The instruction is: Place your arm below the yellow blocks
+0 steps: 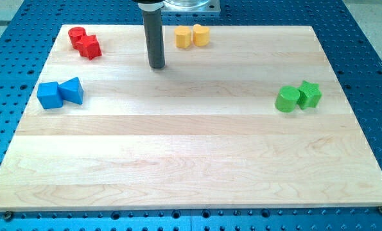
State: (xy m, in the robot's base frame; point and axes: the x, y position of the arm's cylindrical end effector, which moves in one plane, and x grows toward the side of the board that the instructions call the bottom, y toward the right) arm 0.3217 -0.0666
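Note:
Two yellow blocks sit side by side at the view's top centre: a yellow block (183,37) with flat faces on the left and a yellow heart-shaped block on the right. My tip (156,66) rests on the board to the lower left of them, about a block's width left of the left yellow block and a little lower. The rod rises straight to the view's top edge.
A red cylinder (77,36) and a red star-like block (90,47) sit at the top left. A blue cube (49,95) and a blue triangular block (72,90) sit at the left. A green cylinder (286,100) and a green star (309,94) sit at the right. The wooden board (191,160) lies on a blue perforated table.

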